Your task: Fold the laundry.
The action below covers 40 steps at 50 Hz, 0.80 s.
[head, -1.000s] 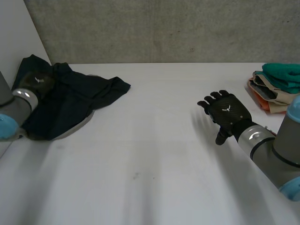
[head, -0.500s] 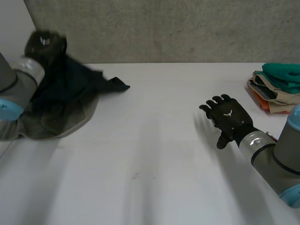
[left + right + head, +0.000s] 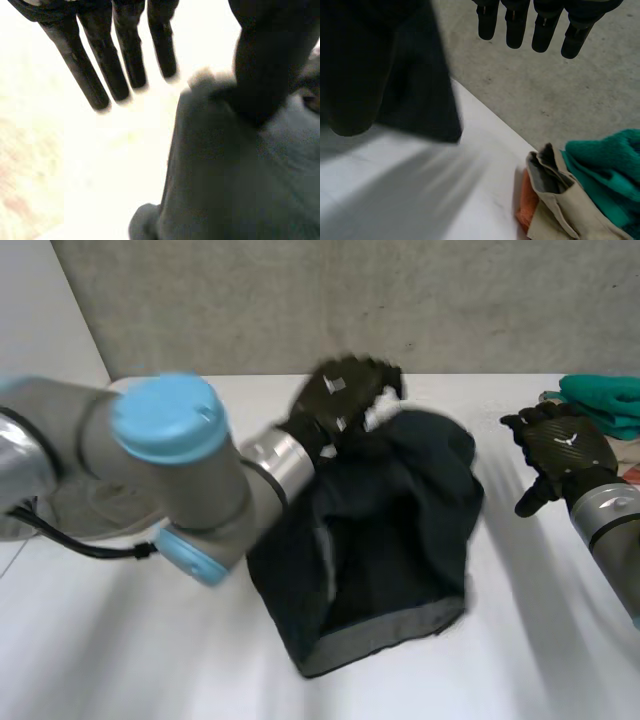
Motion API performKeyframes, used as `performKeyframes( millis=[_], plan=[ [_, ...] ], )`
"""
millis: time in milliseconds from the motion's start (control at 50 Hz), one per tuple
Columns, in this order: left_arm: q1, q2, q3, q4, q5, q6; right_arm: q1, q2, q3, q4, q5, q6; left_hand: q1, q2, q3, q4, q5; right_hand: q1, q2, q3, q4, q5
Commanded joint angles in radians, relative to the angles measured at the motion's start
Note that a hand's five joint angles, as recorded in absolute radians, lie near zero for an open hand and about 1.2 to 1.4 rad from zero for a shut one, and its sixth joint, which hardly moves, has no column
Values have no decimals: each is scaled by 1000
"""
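- While the left arm (image 3: 170, 470) lies across it, the white table (image 3: 150, 660) bears a garment and a stack.
- Dark garment (image 3: 390, 530): over the table's middle, top edge at the left hand, grey hem nearest the camera.
- Stack of folded clothes (image 3: 605, 395): at the table's right edge, teal on top.
- Left hand (image 3: 345, 390): fingers (image 3: 75, 55) straight and apart, thumb holding up the garment.
- Right hand (image 3: 560, 445): fingers straight, holding nothing, between garment and stack.
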Motion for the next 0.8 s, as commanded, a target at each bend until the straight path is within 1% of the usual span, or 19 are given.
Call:
performKeyframes(
  millis=[20, 120, 180, 220, 280, 300, 340, 360, 400, 440, 460, 500, 520, 560, 580, 700, 740, 800],
  plan=[
    [-34, 37, -23, -89, -4, 75, -8, 2, -14, 5, 5, 2, -368, -419, -446, -442, -441, -50, -36, -36, -37, -48],
    [6, 168, -99, -97, -1, 80, -7, -7, -24, 33, 6, 8, -369, -419, -447, -442, -442, -50, -36, -36, -37, -48],
    [50, 229, -152, -94, -1, 91, -3, -50, -33, 112, 6, 7, -366, -416, -444, -439, -439, -50, -36, -36, -37, -48],
    [90, 257, -182, -97, -1, 94, -2, -80, -52, 207, 5, 10, -369, -419, -447, -442, -442, -50, -36, -36, -37, -48],
    [133, 249, -199, -100, -1, 107, 7, -87, -75, 344, 3, 13, -369, -419, -447, -442, -442, -50, -36, -36, -37, -48],
    [168, 231, -213, -100, -1, 129, 12, -87, -76, 373, 3, 13, -369, -419, -447, -442, -442, -50, -36, -36, -37, -48],
    [202, 202, -219, -100, 3, 161, 20, -87, -72, 445, 5, 10, -366, -416, -444, -439, -439, -50, -36, -36, -37, -48],
    [220, 182, -218, -100, 4, 182, 21, -87, -64, 465, 0, 10, -366, -416, -444, -439, -439, -50, -36, -36, -37, -48],
    [266, 116, -190, -102, 15, 265, 24, -88, -51, 479, 0, 10, -366, -416, -444, -439, -439, -50, -36, -36, -37, -48],
    [297, 73, -161, -109, 18, 328, 27, -96, -12, 477, 0, 10, -366, -416, -444, -439, -439, -50, -36, -36, -37, -48],
    [327, 24, -126, -114, 21, 392, 27, -97, 8, 473, 0, 8, -366, -416, -444, -439, -439, -50, -36, -36, -37, -48],
    [346, -24, -92, -120, 30, 440, 30, -97, 46, 453, 2, 2, -369, -419, -447, -442, -442, -50, -36, -36, -37, -48],
    [360, -82, -51, -128, 53, 483, 32, -97, 58, 444, 2, -3, -369, -419, -447, -442, -442, -50, -36, -36, -37, -48],
    [369, -125, -11, -136, 87, 509, 46, -96, 94, 409, 9, -7, -369, -419, -447, -442, -442, -50, -36, -36, -37, -48],
    [375, -162, 26, -142, 131, 532, 55, -91, 107, 393, 14, -10, -363, -413, -441, -436, -436, -50, -36, -36, -37, -48],
    [389, -252, 92, -162, 223, 545, 76, -81, 189, 232, 58, -12, -363, -413, -441, -436, -436, -50, -36, -36, -37, -48],
    [389, -277, 109, -165, 233, 546, 79, -74, 204, 191, 60, -12, -354, -404, -432, -427, -427, -50, -36, -36, -37, -48],
    [388, -308, 137, -166, 236, 548, 81, -41, 220, 142, 61, -23, -287, -337, -365, -360, -360, 57, 70, 71, 70, 59]
  ],
)
